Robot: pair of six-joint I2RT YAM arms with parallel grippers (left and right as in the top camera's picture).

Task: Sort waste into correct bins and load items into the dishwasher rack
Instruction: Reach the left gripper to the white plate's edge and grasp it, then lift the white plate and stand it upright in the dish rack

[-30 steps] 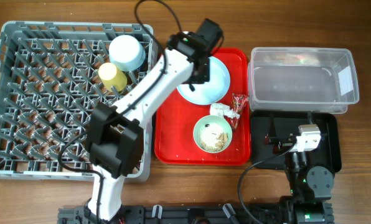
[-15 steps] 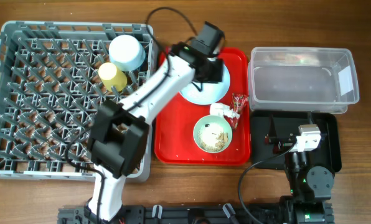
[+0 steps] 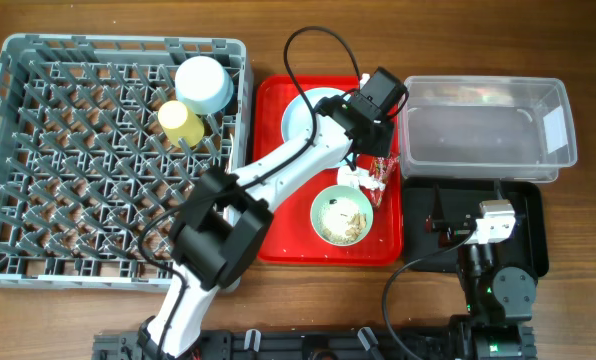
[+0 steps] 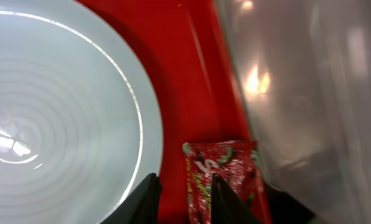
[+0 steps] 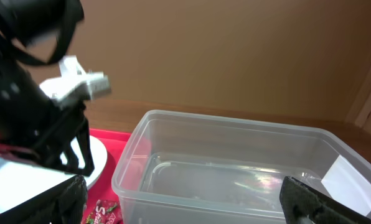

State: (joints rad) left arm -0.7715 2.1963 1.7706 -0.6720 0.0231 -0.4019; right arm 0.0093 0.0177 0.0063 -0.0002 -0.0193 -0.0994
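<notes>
Grey dishwasher rack (image 3: 118,42): fills the left edge of the bench. It holds the upturned pale blue bowl (image 3: 203,85) and the yellow cup (image 3: 181,122), side by side in its far right corner, so two items look loaded.
Red serving tray (image 3: 386,245): sits mid-bench and carries everything not yet dealt with.
Pale blue plate (image 3: 300,112): at the tray's far end, not yet racked.
Mint-green bowl (image 3: 342,215): at the tray's near end with rice-like crumbs (image 3: 350,232) inside. It likely needs emptying before racking.
Tissue (image 3: 354,178): crumpled between plate and green bowl, unsorted.
Snack wrapper (image 4: 223,177): by the tray's right rim, just beside the tub, unsorted.
Clear tub (image 3: 488,140): at the far right corner, and no waste shows in it.
Black tray (image 3: 530,205): at the near right corner under the right arm, and no waste shows in it.
Spoon and fork: not visible in any view.
Left jaws: parted and holding nothing, poised low at the plate's rim.
Right jaws: spread wide and empty, facing the tub.
Progress: early. All sorting and most loading remain, and the plate seems the likely next pick.
</notes>
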